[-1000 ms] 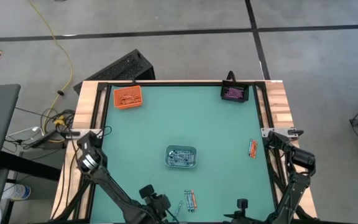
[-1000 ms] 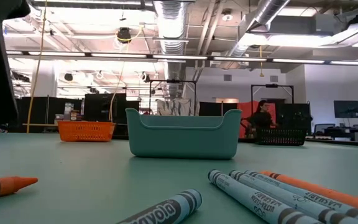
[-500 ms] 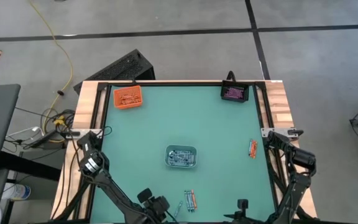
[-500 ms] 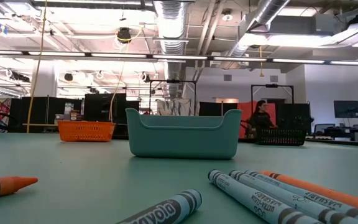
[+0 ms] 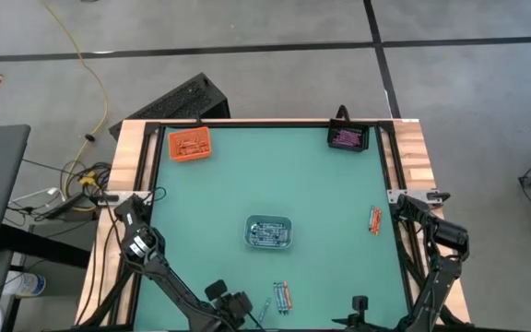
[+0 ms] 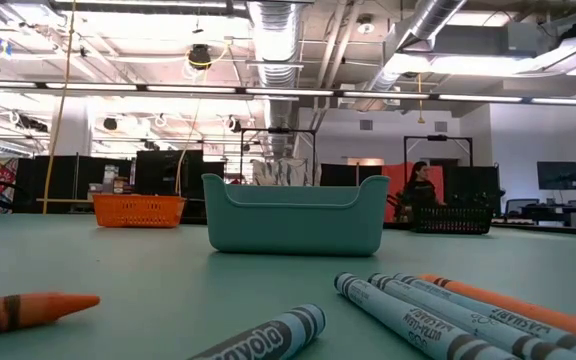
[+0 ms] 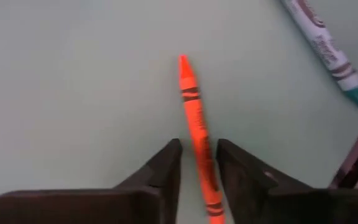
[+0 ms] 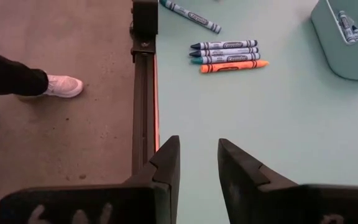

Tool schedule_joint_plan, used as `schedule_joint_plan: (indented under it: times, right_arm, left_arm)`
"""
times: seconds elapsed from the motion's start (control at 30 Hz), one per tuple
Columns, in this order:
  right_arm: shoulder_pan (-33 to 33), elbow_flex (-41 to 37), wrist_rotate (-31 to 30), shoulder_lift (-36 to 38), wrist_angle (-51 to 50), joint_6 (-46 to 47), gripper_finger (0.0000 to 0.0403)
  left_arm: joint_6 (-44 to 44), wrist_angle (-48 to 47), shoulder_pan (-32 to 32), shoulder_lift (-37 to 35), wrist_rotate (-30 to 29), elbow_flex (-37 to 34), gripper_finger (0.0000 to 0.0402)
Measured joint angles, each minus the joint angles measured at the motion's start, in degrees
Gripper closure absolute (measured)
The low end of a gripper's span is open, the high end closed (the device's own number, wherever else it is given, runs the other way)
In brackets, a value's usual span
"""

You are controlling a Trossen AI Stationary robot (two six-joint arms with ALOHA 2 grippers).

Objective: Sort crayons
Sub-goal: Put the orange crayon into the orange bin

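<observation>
Orange crayon [image 7: 197,138] flat on the green tabletop [image 5: 321,184], lying between the left pincer [image 7: 197,163] fingers, still apart, closing for a pick. Right pincer [image 8: 197,163] parted, empty, parked at the edge; loose crayons [image 8: 226,56] nearby.

- A grey-blue crayon [image 6: 258,338] nearest the low camera is showing dark lettering along its wrapper, and the letters read "Crayola".
- The other grey-blue crayons [image 6: 408,305] beside it are carrying small print, too small to read.
- Nothing else is showing readable text.
</observation>
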State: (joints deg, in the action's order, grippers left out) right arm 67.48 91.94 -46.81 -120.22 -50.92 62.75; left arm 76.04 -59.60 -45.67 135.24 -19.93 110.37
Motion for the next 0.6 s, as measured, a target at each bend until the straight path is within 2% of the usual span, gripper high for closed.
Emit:
schedule_joint_plan:
  times: [0.13,0.2,0.4,0.6]
  right_arm:
    - [0.0,0.0,0.0,0.0,0.1,-0.2,0.0302]
    - [0.0,0.0,0.0,0.0,0.2,-0.2,0.0302]
    - [0.0,0.0,0.0,0.0,0.2,-0.3,0.0302]
    - [0.0,0.0,0.0,0.0,0.2,-0.4,0.0302]
  left_arm:
    - [-2.2,-0.6,0.0,0.0,0.2,0.0,0.0373]
    - [-3.5,-1.3,0.0,0.0,0.2,0.0,0.0391]
    - [-5.8,-4.5,0.2,0.0,0.1,0.0,0.0399]
    - [-8.6,-12.3,0.8,0.2,-1.3,1.5,0.0400]
